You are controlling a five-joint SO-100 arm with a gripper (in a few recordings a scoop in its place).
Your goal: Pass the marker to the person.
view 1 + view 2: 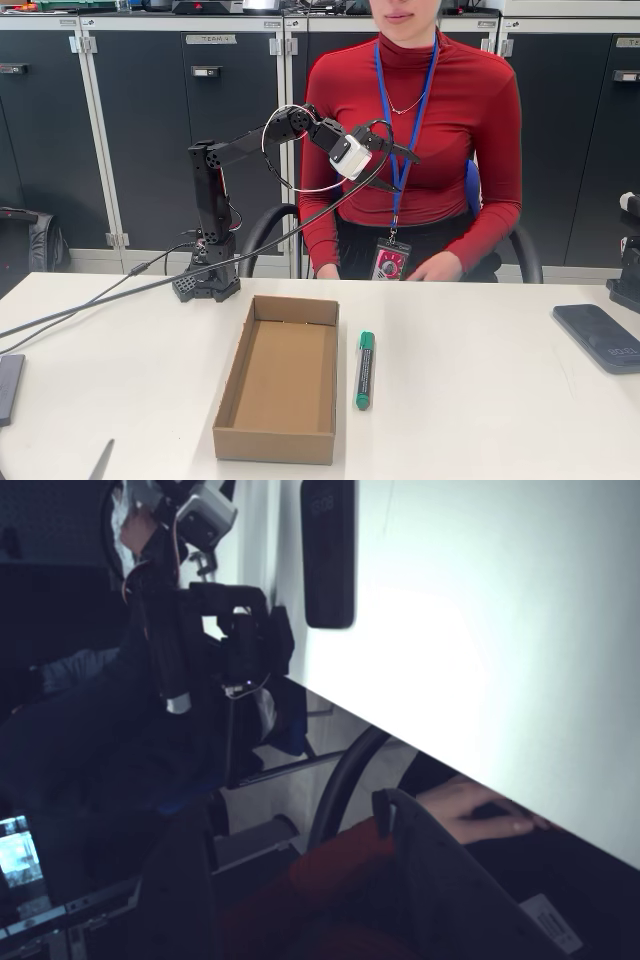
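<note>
Fingers (396, 152) parted, holding nothing, raised in front of the person (420, 110). We note the green marker (365, 369) lying on the surface (480, 400) just right of the cardboard box (280, 375). Any grasp should close across the barrel's middle, clear of the box wall.

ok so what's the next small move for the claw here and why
Hard to settle. The claw hangs high, open and empty, before the person; the green marker lies flat on the table beside the cardboard box. That fits a marker awaiting pickup or one handed over and laid back. If awaiting, probably lower the claw over it.
</note>
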